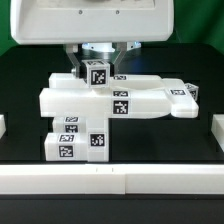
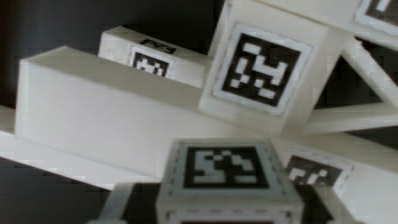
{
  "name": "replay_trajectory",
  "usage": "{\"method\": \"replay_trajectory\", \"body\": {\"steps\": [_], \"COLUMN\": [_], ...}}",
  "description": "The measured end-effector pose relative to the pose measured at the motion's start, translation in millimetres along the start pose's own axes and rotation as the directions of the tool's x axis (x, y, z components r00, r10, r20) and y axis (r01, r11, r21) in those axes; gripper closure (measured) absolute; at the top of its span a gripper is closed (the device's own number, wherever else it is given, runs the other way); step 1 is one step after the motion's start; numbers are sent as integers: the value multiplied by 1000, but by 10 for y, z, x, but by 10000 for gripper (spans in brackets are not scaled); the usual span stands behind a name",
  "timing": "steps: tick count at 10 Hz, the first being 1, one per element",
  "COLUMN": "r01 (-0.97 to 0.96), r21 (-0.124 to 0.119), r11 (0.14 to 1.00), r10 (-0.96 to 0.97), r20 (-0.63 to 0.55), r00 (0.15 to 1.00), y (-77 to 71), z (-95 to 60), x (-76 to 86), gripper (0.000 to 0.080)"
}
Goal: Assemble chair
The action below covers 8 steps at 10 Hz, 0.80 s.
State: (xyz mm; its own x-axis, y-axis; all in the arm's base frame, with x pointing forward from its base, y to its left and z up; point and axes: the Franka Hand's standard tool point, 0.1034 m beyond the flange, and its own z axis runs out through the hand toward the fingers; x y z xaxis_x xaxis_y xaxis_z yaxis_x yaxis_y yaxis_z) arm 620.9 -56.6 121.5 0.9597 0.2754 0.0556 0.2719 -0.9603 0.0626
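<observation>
Hanging right over the half-built white chair [image 1: 85, 102] sitting in the middle of the black table [image 1: 25, 150], I've got my gripper [image 1: 98, 64] clamped around the small tagged block [image 1: 98, 74] sticking up from its top slab.

**A:** so what's the arm actually doing here?

**B:** you only really get the big white gripper [image 1: 98, 61]. It hangs down from the top of the exterior view, about mid-scene, toward the far side, pointing straight down.

**A:** jaws apart or clamped?

**B:** partway closed, one on each side of a small tagged cube [image 1: 98, 72], and they look pressed against it. In the wrist view the cube sits right between them.
</observation>
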Motion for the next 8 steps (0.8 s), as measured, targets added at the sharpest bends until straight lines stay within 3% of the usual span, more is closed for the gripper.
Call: {"method": "replay_trajectory", "body": {"steps": [8], "r01": [-2], "r21": [-7], "r11": [1000], "r10": [2], "r20": [-1], "r00": [1000], "y": [19], "z": [54], "x": [-7], "gripper": [515]}}
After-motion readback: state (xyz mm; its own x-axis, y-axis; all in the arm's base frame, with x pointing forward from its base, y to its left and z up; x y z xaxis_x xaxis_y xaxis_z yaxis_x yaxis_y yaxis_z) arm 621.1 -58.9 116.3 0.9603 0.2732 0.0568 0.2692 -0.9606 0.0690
